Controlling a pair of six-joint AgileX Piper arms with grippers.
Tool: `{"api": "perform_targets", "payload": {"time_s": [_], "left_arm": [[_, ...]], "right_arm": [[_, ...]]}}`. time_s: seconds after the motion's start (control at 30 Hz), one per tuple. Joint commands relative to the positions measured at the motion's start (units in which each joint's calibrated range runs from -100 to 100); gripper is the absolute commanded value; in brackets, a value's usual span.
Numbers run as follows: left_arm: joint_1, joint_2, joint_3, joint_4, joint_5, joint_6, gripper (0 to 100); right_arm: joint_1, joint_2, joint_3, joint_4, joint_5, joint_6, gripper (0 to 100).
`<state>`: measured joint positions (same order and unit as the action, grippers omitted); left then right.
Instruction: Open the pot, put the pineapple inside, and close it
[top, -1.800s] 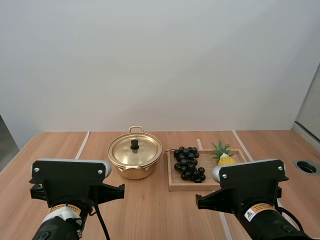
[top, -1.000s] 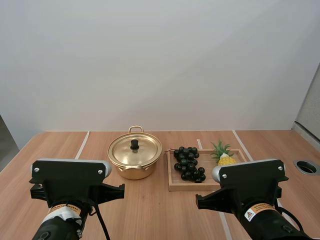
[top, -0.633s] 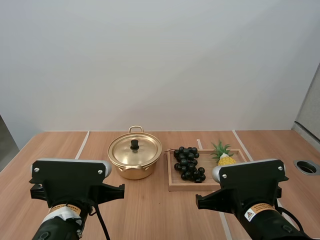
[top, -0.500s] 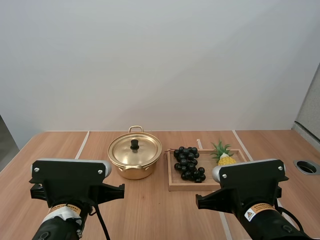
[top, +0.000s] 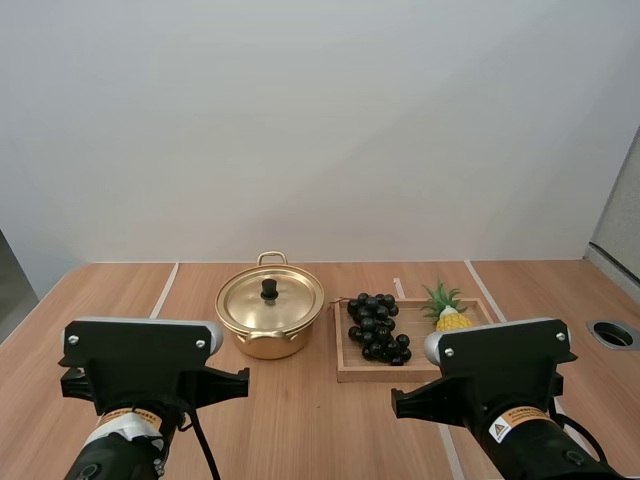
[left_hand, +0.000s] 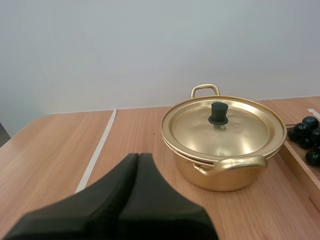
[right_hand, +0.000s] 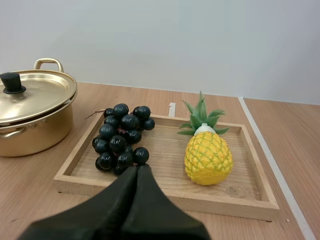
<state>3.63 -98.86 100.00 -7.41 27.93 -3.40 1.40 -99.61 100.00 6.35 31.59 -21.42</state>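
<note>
The small yellow pineapple with a tuft of green leaves (right_hand: 208, 157) sat in the right half of a shallow rectangular wooden tray (right_hand: 225, 201). We could not tell whether it stood upright or lay with its crown turned away from us. A bunch of dark, almost black grapes (right_hand: 121, 140) filled the tray's left half, near the pineapple but apart from it. Just beside the tray, on its left, stood the round golden metal pot (left_hand: 225, 175). Its flat golden lid (left_hand: 240, 131) was on, with a small black knob (left_hand: 218, 113) at the centre. Pot and tray both rested on the light wooden table (top: 300, 420).

Our left gripper (left_hand: 138, 156) pointed toward the pot from the near side, well short of it. Its two black fingers lay pressed together as one dark wedge, with nothing between them. Our right gripper (right_hand: 137, 167) pointed at the tray's front rim, below the grapes. Its fingers were pressed together in the same way and held nothing. From the high view, our two arms sat at the table's near edge, the left before the pot and the right before the tray.
</note>
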Motion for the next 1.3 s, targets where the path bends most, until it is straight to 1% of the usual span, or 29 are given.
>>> {"api": "perform_targets", "payload": {"time_s": [0.0,0.63,0.8,1.13,1.27], "left_arm": [[0.09,-0.4,0.0,0.0,-0.4,-0.5,0],[0.09,-0.4,0.0,0.0,-0.4,-0.5,0],[0.09,-0.4,0.0,0.0,-0.4,-0.5,0],[0.09,-0.4,0.0,0.0,-0.4,-0.5,0],[0.09,-0.4,0.0,0.0,-0.4,-0.5,0]], "right_arm": [[0.1,-0.4,0.0,-0.7,-0.1,0.2,0],[0.1,-0.4,0.0,-0.7,-0.1,0.2,0],[0.1,-0.4,0.0,1.6,0.0,0.2,0],[0.1,-0.4,0.0,2.0,0.0,0.2,0],[0.1,-0.4,0.0,3.1,0.1,0.2,0]]}}
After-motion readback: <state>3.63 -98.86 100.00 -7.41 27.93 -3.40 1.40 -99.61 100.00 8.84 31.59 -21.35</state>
